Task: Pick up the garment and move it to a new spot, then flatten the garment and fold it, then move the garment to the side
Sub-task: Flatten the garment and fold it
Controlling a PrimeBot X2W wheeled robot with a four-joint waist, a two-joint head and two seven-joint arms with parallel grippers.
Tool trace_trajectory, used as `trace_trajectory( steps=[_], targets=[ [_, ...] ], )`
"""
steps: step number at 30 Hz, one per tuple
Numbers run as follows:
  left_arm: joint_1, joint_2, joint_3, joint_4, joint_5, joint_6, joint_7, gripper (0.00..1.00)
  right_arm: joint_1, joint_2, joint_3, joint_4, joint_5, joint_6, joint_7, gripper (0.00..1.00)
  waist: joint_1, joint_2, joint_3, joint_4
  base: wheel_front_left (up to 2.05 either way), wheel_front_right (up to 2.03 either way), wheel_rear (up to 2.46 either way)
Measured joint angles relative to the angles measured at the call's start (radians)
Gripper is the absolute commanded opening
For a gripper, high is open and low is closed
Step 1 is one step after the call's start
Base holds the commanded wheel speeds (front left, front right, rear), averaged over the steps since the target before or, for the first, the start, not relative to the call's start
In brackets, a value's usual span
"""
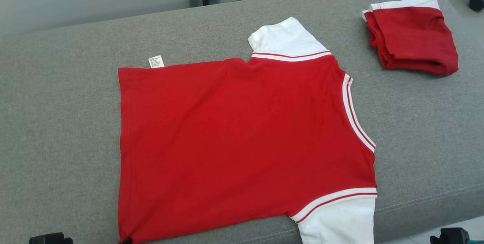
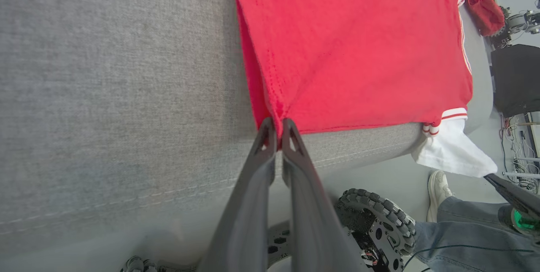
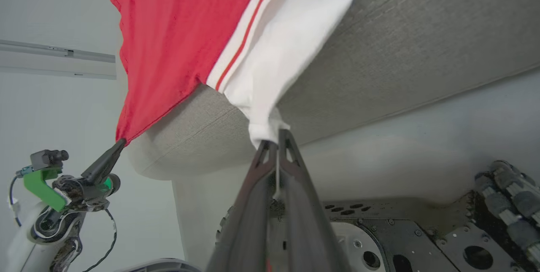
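Red short-sleeved cotton shirt with white sleeves and striped trim [image 1: 234, 138] lay spread flat on grey upholstered bench [image 1: 56, 123], stretching away ahead of both grippers.

Left gripper [image 2: 278, 126] pinched shut on near hem corner. Right gripper [image 3: 276, 137] pinched shut on near white sleeve cuff, which overhung bench edge.

Judged: relocation and flattening about done; fold not begun; move aside left to do.

Long axis ran from left gripper's side across to right gripper's side. Hem sat on left gripper's side, neckline on right gripper's side.

Folded red-and-white garment [image 1: 412, 39] lay well beyond right gripper.
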Motion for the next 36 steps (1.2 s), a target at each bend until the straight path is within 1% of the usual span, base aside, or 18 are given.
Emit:
trace_trajectory(
  steps=[4, 8, 14, 20, 25, 29, 32, 36],
  targets=[
    [0.0, 0.006, -0.014, -0.051, -0.007, 0.0, 0.032, 0.0, -0.012, -0.018, -0.014, -0.102, 0.062, 0.0, 0.022, 0.0, 0.0, 0.0, 0.002, 0.002, 0.0, 0.0, 0.0],
    [-0.001, 0.024, -0.021, -0.102, -0.024, 0.0, 0.075, 0.0, -0.027, -0.053, -0.057, -0.165, 0.101, 0.0, 0.034, 0.0, 0.0, 0.0, 0.006, 0.005, 0.0, 0.0, 0.0],
    [-0.012, 0.049, -0.021, -0.156, -0.079, 0.014, 0.147, 0.0, -0.063, -0.12, -0.119, -0.201, 0.113, 0.0, 0.072, 0.0, 0.0, 0.0, 0.032, 0.011, 0.0, 0.0, 0.0],
    [-0.061, 0.092, -0.006, -0.17, -0.094, 0.035, 0.203, 0.0, -0.097, -0.146, -0.168, -0.222, 0.144, -0.004, 0.089, 0.0, 0.0, 0.0, 0.063, 0.018, 0.0, 0.0, 0.0],
    [-0.126, 0.108, 0.035, -0.178, -0.143, 0.062, 0.247, 0.0, -0.146, -0.174, -0.21, -0.24, 0.164, -0.022, 0.107, 0.0, 0.0, 0.0, 0.099, 0.029, 0.0, 0.0, 0.0],
    [-0.18, 0.135, 0.057, -0.18, -0.158, 0.084, 0.282, 0.0, -0.195, -0.195, -0.214, -0.254, 0.17, -0.038, 0.138, 0.0, 0.0, 0.0, 0.129, 0.038, 0.0, 0.0, 0.0],
    [-0.215, 0.134, 0.054, -0.183, -0.203, 0.093, 0.317, 0.0, -0.236, -0.201, -0.219, -0.253, 0.179, -0.049, 0.153, 0.0, 0.0, 0.0, 0.151, 0.043, 0.0, 0.0, 0.0],
    [-0.283, 0.134, 0.048, -0.181, -0.218, 0.115, 0.36, 0.0, -0.282, -0.21, -0.223, -0.245, 0.19, -0.066, 0.171, 0.0, 0.0, 0.0, 0.176, 0.05, 0.0, 0.0, 0.0]
  ],
)
